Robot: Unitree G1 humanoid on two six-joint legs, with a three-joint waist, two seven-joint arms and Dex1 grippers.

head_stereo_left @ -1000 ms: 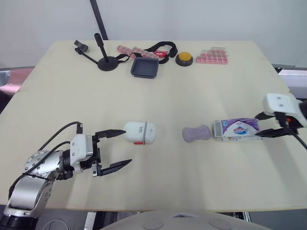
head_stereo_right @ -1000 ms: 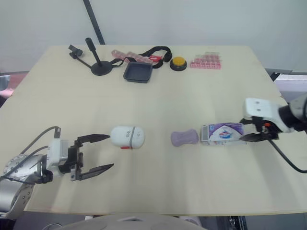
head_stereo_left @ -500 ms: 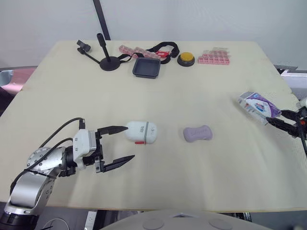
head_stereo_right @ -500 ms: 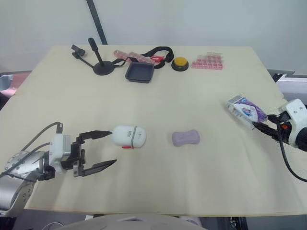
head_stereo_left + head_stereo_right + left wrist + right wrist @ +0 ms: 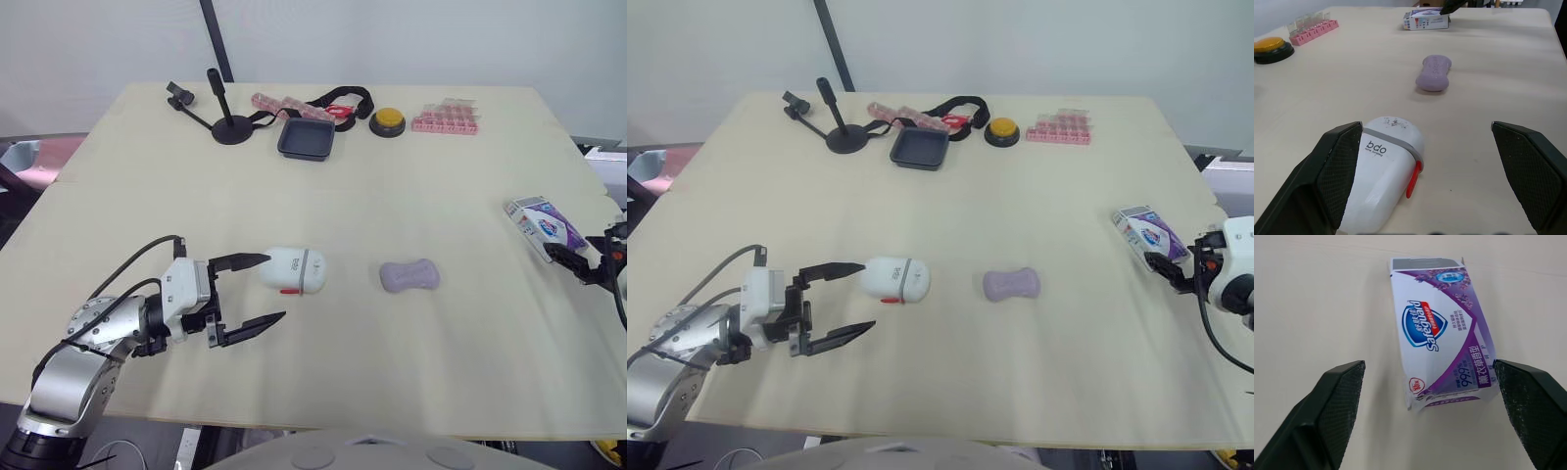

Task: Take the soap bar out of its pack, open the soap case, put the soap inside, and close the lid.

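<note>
My left jaws stand wide open over the pale, matt wooden worktop, gripping nothing. Their black fingers are flat, tapered blades with a fine mesh texture on the inner faces. The soap case lies on its side in the gap, close against one finger's tip; I cannot tell whether they touch. It is a smooth, glossy white plastic capsule with rounded ends, a grey band around its middle and a small red catch on the seam. Its lid is shut.

To the right of the case, well apart from it, the soap bar lies bare on the worktop. It is a matt lilac lump, pinched at the waist like a peanut.

Near the right edge lies the pack, a flat cardboard box printed in purple and white, with its far flap open. My right jaws are spread wide too, holding nothing. The near end of the pack sits in the gap between them, and one corner is just beside one finger.

Along the far edge stand a black stand with a round base, a pink ribbed strip, a dark square tray, a looped black strap, a domed orange button and a pink gridded rack.
</note>
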